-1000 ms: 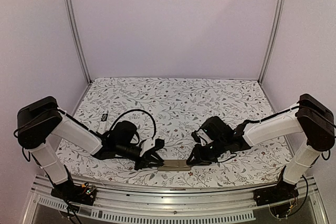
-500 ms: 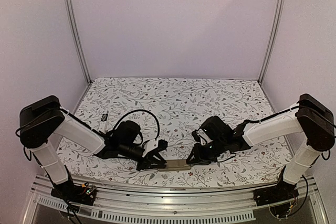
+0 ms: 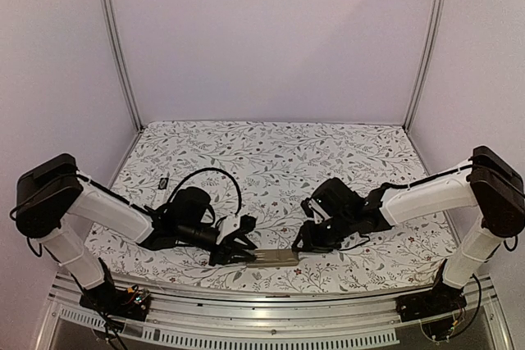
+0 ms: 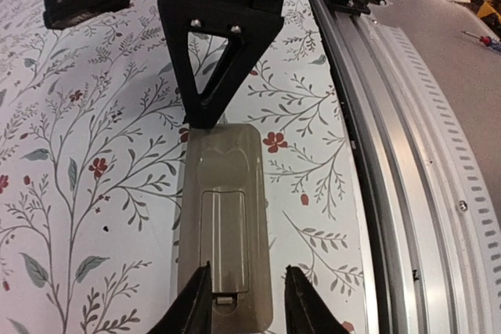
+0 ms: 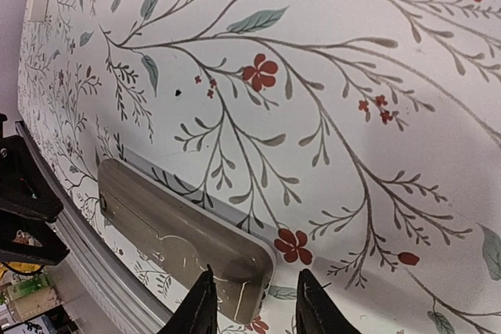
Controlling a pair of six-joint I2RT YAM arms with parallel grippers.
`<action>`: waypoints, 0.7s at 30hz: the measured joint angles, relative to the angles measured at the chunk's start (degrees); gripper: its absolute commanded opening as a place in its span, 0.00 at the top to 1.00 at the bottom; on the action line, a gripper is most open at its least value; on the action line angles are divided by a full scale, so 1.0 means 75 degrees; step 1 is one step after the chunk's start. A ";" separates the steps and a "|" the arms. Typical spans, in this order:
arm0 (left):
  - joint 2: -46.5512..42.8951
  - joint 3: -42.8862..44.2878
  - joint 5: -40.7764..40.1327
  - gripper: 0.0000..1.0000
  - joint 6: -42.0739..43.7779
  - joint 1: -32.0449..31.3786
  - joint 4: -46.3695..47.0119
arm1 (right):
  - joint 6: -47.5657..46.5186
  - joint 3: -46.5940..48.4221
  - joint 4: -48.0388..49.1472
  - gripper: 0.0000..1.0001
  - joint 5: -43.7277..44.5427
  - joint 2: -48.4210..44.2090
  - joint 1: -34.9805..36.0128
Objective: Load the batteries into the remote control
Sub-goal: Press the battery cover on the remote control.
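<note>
The remote control (image 3: 275,257) lies flat near the table's front edge, a grey-brown bar with its back up and its battery cover (image 4: 225,236) closed. My left gripper (image 3: 244,247) is at the remote's left end. In the left wrist view it (image 4: 246,303) is open, with one fingertip (image 4: 196,299) over the remote and the other just off its edge. My right gripper (image 3: 300,245) is at the right end, also open (image 5: 254,303), with the remote's rounded corner (image 5: 243,271) between its tips. A tiny dark slim thing (image 3: 163,181) on the left may be one of the batteries.
The metal rail (image 3: 271,317) runs just in front of the remote along the table's near edge, also seen in the left wrist view as a rail (image 4: 407,154). The flower-print cloth (image 3: 271,161) covers the table, with upright frame posts (image 3: 115,47) at the back corners.
Both grippers' jaws have widened around the ends of the remote. The left arm has shifted a little. The remote has stayed at the front edge.
</note>
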 measured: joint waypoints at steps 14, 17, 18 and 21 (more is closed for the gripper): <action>-0.2538 -0.1883 -0.1894 0.57 -0.1565 0.0933 0.2261 | -0.2524 0.2643 -0.1096 1.00 0.0493 0.0414 0.0866; -0.3276 -0.2334 -0.2632 0.54 -0.1719 0.0962 0.2559 | -0.3054 0.2923 -0.0906 1.00 0.0108 0.0941 0.1067; -0.3520 -0.2465 -0.2903 0.54 -0.1757 0.0968 0.2637 | -0.3150 0.2923 -0.0901 1.00 0.0000 0.1072 0.1075; -0.3934 -0.2667 -0.3448 0.54 -0.1818 0.0982 0.2739 | -0.3386 0.2879 -0.0909 1.00 -0.0251 0.1515 0.1072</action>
